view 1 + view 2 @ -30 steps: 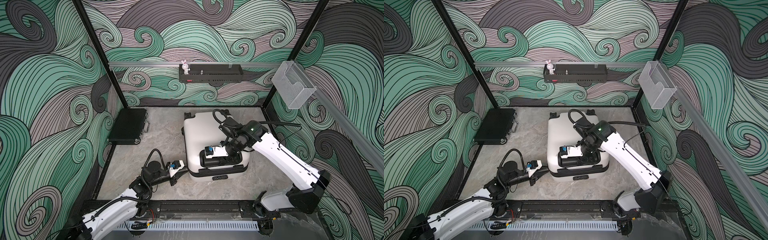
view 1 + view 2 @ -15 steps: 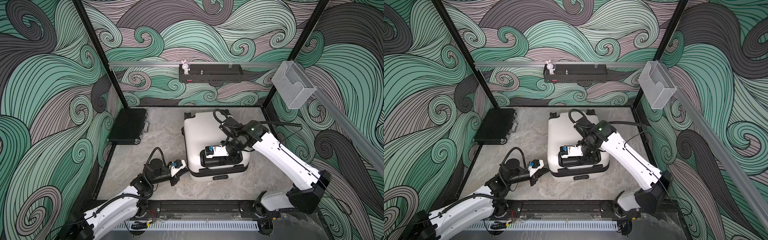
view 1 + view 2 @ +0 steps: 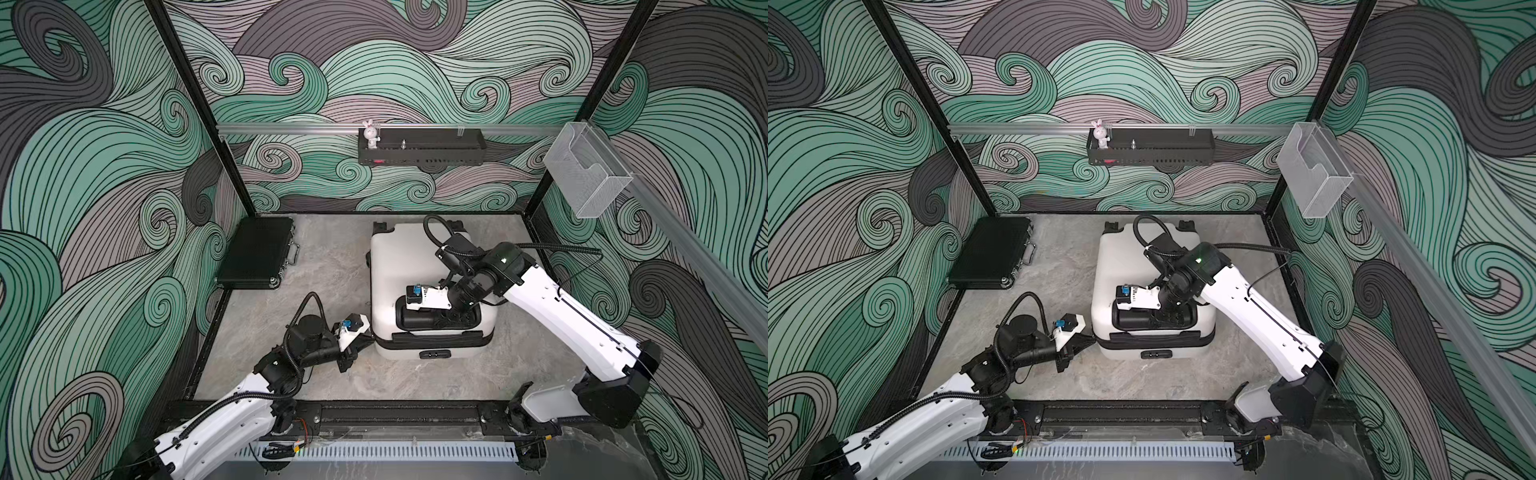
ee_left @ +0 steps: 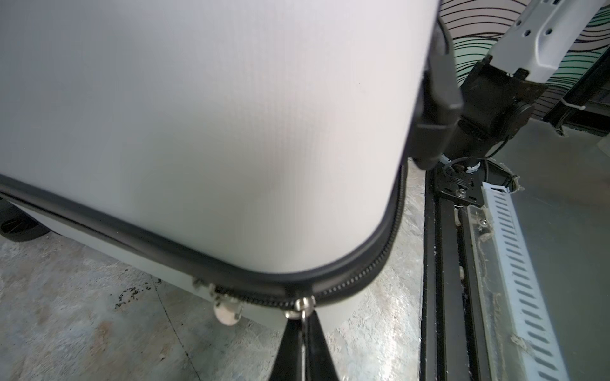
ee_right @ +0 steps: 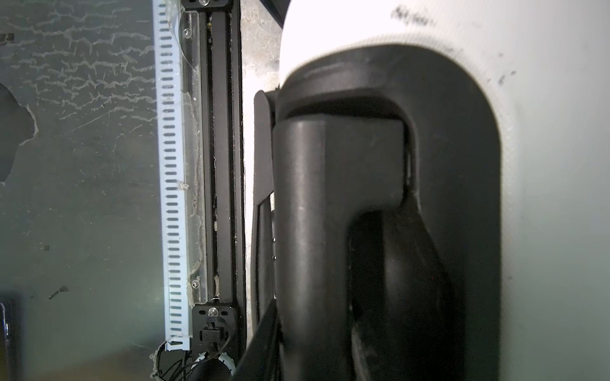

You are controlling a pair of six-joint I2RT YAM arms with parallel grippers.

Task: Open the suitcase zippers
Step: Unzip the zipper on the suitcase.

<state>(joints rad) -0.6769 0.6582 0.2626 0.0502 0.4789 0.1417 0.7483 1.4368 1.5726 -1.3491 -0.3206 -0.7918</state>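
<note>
The white suitcase [image 3: 407, 266] [image 3: 1125, 266] lies flat on the grey floor, wheels toward the back wall. The black zippers [image 3: 432, 338] [image 4: 346, 283] run round its rim. My left gripper [image 3: 372, 338] [image 3: 1092, 338] [image 4: 303, 321] is at the case's near left corner, shut on the metal pull tab hanging from a zipper slider [image 4: 305, 303]. A second slider with a pale round tab [image 4: 226, 311] sits a little further along the band. My right gripper [image 3: 442, 318] [image 3: 1163, 318] [image 5: 310, 330] reaches into the black handle panel and is shut on the suitcase handle [image 5: 307, 214].
A flat black briefcase [image 3: 257, 253] lies at the back left by the wall. A black shelf [image 3: 419, 145] with a small bunny figure hangs on the back wall, and a clear bin [image 3: 586, 174] on the right rail. The black base rail [image 3: 395, 415] runs along the front.
My left gripper has closed at the case's near left corner on the zipper pull tab. The right arm and the suitcase have shifted slightly.
</note>
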